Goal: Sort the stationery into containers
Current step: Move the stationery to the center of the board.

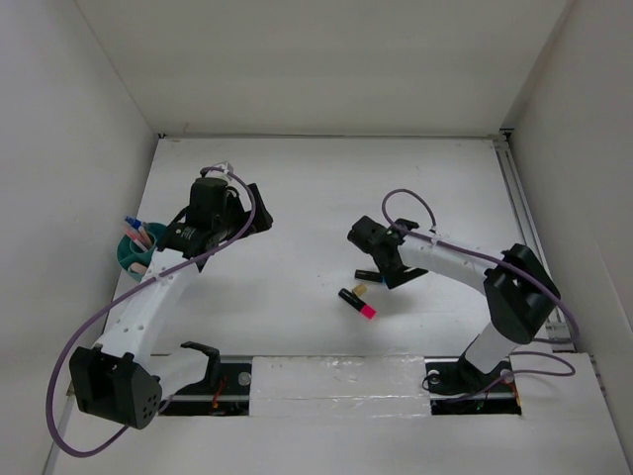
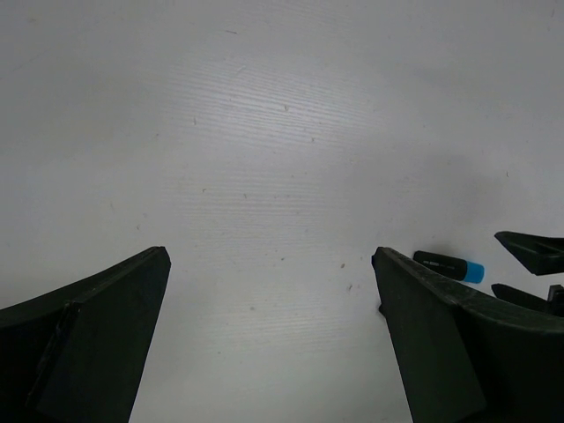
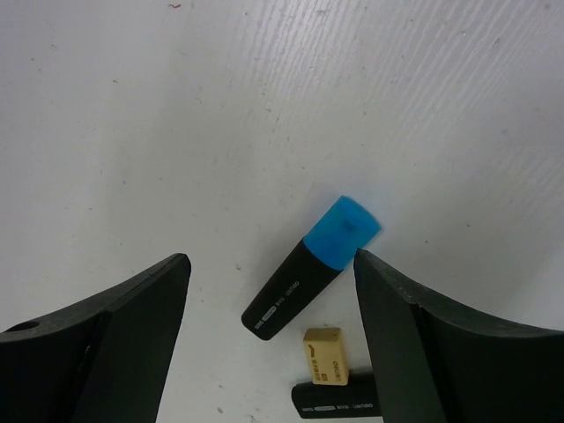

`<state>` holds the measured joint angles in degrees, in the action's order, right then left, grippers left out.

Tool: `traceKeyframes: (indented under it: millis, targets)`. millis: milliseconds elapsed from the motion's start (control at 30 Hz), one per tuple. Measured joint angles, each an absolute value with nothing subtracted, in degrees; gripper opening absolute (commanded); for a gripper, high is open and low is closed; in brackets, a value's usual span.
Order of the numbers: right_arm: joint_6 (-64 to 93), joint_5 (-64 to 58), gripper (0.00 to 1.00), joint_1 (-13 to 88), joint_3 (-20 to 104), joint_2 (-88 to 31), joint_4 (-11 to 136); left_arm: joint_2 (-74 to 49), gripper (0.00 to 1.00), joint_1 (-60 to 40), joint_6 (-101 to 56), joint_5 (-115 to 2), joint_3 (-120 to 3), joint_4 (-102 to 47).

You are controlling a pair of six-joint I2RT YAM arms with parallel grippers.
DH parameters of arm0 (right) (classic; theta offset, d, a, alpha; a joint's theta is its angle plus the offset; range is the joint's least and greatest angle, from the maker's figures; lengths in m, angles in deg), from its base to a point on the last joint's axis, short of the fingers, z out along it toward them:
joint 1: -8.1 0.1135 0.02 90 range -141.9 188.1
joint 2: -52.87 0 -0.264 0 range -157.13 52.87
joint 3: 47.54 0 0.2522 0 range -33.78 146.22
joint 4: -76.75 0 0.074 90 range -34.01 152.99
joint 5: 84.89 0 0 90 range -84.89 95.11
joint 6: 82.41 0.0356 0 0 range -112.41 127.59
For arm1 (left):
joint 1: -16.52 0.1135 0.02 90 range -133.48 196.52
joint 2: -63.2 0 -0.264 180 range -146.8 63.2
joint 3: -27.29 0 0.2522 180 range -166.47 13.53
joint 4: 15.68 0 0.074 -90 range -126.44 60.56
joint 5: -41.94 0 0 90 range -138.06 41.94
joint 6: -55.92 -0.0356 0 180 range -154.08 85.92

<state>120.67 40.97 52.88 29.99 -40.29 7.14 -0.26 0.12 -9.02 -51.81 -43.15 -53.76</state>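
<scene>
- The blue-ended marker [image 3: 295, 286] lies flat on the bench [image 3: 132, 106] below the 2 fingers of the right gripper [image 3: 270, 257]. From above I see its black barrel and a bit of the blue end beside the gripper.
- Its blue cap lies below 1 finger [image 3: 414, 335], while the other finger [image 3: 115, 335] stands clear of the barrel. So the right gripper is spread above the marker and is not pinching it.
- The tan eraser [image 3: 324, 357] sits just beside the barrel. Right below it is a second black marker [image 3: 339, 401], cut off by the finger and the frame edge, so I cannot tell its end colour there.
- From above, a pink-ended marker [image 1: 356, 302] lies near the right gripper.
- The teal organizer [image 1: 129, 262] stands at the bench's left edge, well apart from these loose pieces. A blue-capped pen [image 1: 131, 222] and pink pens [image 1: 144, 237] lean in it, but I cannot tell which compartments they are in.
- The right arm rises from its base to a raised elbow at the right. Its forearm slants left toward the bench's middle, with the gripper low over the marker.
- The left arm runs up past the organizer with its wrist turned rightward. The left gripper [image 2: 270, 254] is spread wide over bare bench with nothing between its fingers.
- There is white print on both barrels and brown print on the eraser, all too small for me to read.
</scene>
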Motion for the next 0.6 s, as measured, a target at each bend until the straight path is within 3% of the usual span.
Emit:
traceKeyframes:
  millis: [367, 600]
  targets:
    - [120.82, 36.75, 0.78, 53.18, 29.20, -44.88, 9.56, -0.24, 1.00, 0.12, -9.22, -51.08, -43.15, -53.76]
    - [120.84, 34.94, 0.66, 52.66, 27.17, -46.15, 11.01, -0.24, 1.00, 0.12, -9.22, -50.93, -43.15, -53.78]
